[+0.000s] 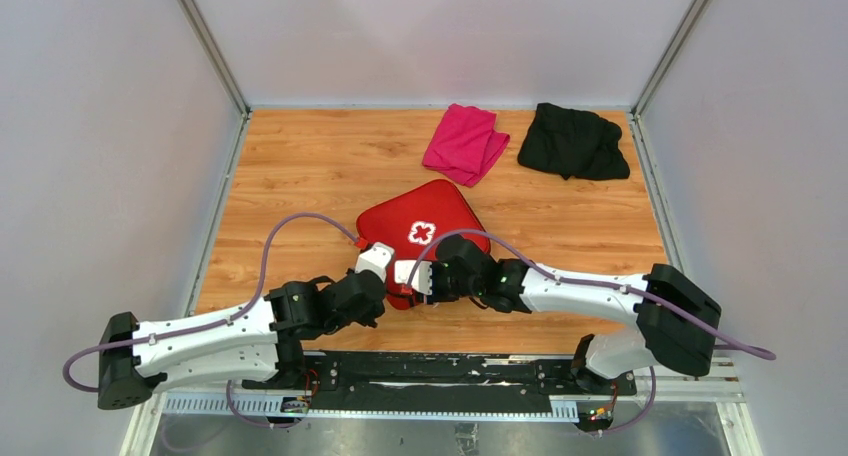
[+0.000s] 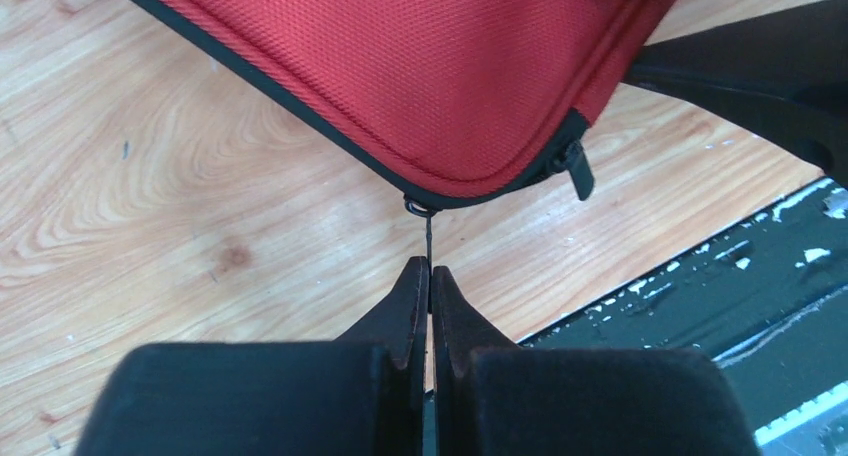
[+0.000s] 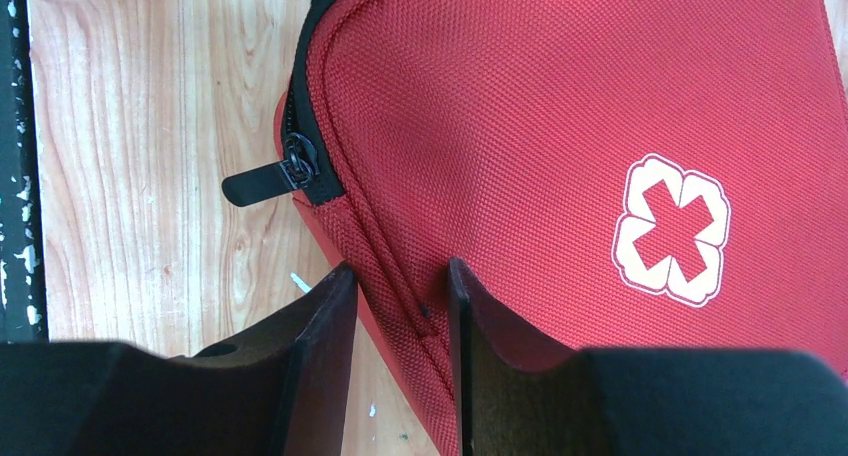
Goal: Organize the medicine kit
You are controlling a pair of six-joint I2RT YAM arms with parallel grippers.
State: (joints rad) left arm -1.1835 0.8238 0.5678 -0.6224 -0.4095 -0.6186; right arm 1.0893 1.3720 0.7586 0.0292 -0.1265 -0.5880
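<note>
Wooden surface (image 1: 300, 176) between grey walls (image 1: 100, 126); medicine kit (image 1: 420, 221) near its front edge. The left gripper (image 2: 428, 271) pinches the kit's cord (image 2: 428, 238); the right gripper (image 3: 398, 276) clamps the kit's edge.

Medicine kit (image 1: 425, 224) on table (image 1: 300, 176)

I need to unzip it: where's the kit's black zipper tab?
Right wrist view: the black zipper tab sticks out at the medicine kit's near corner, just ahead of the right gripper.

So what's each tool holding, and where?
Left tool pinches the thin cord at the corner of the medicine kit; right tool clamps its edge.
</note>
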